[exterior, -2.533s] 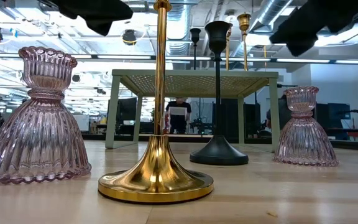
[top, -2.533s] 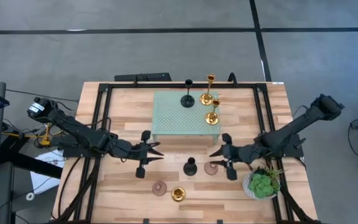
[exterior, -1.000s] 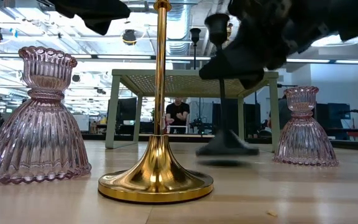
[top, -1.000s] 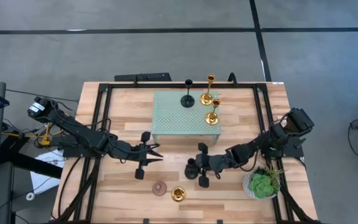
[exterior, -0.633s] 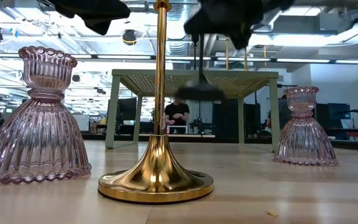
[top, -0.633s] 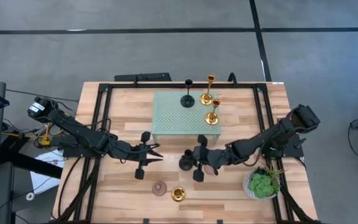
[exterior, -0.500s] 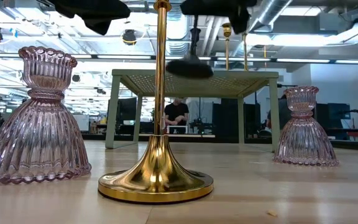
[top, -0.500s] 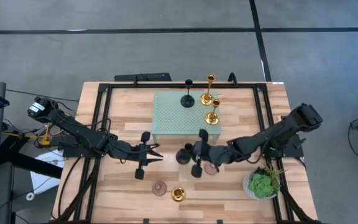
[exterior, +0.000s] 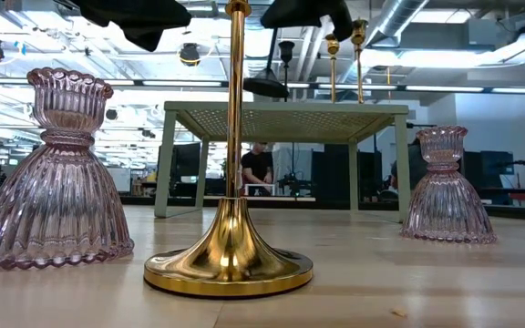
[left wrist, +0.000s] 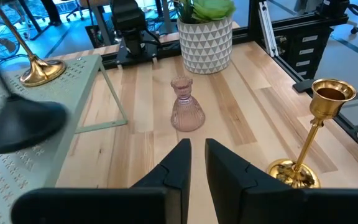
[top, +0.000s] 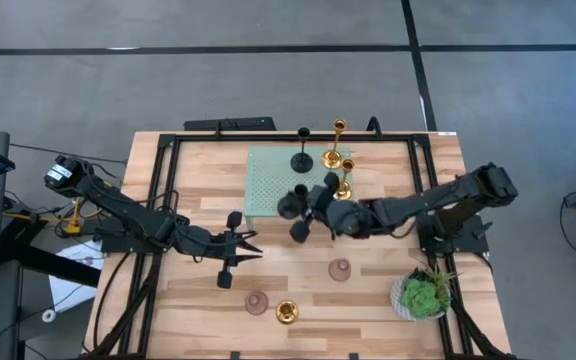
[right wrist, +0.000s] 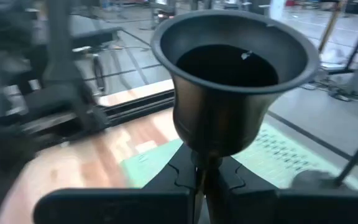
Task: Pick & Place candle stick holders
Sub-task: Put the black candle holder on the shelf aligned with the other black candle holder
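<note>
Matte black candle stick holder (top: 290, 205), slim-stemmed with a round flared base, hangs tilted over the perforated green stand (top: 268, 175), clamped in the right pincer (top: 313, 205). Left pincer (top: 253, 246) hovers nearly together above the wooden bench (top: 198, 170).

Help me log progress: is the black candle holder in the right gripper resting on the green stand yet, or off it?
Off it. The black candle holder, held by the right gripper, hangs above the green stand with a gap under its base.
</note>
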